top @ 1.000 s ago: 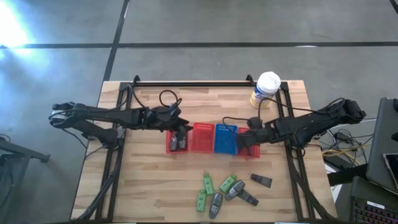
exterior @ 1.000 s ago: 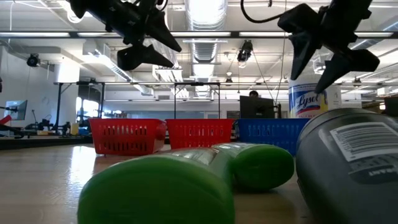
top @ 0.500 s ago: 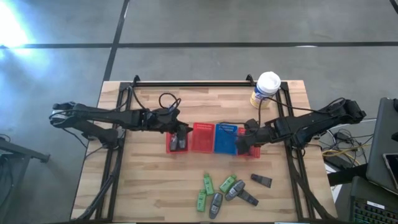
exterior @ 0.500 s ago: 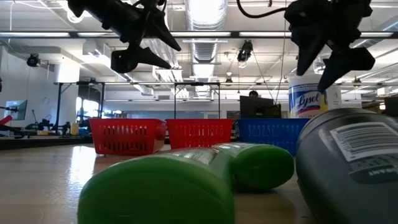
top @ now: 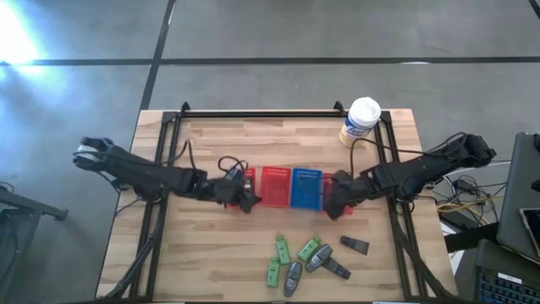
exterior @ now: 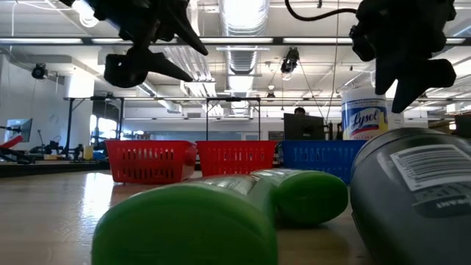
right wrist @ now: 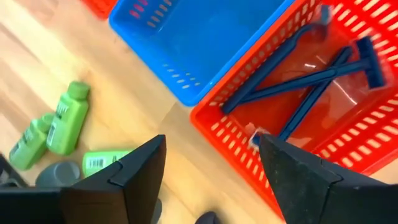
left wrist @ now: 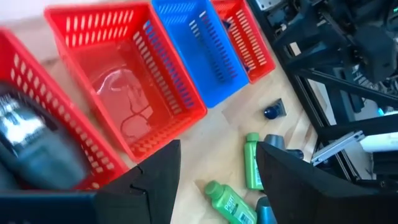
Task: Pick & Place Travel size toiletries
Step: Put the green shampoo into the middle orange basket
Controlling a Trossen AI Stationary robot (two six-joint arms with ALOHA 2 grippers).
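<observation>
Several toiletries lie loose on the wood table near its front edge: green packs (top: 283,250) (top: 309,249), grey tubes (top: 293,277) (top: 318,258) and black pieces (top: 354,245) (top: 337,270). Two grey tubes lie in the leftmost red basket (top: 233,199). Dark blue slim pieces (right wrist: 311,71) lie in the rightmost red basket (top: 339,181). My left gripper (top: 245,201) hangs open and empty over the leftmost basket's near edge. My right gripper (top: 332,203) hangs open and empty over the rightmost basket's near edge.
Between the two outer baskets stand an empty red basket (top: 274,186) and an empty blue basket (top: 305,187). A white-lidded yellow canister (top: 360,121) stands at the far right. A black frame rail (top: 261,114) runs along the table's far edge. Bare wood lies at the near left.
My left gripper has moved from over the leftmost red basket toward the table's near edge, its arm swinging nearer too. My right gripper has moved a little toward the near edge. The toiletries and baskets have stayed where they were.
</observation>
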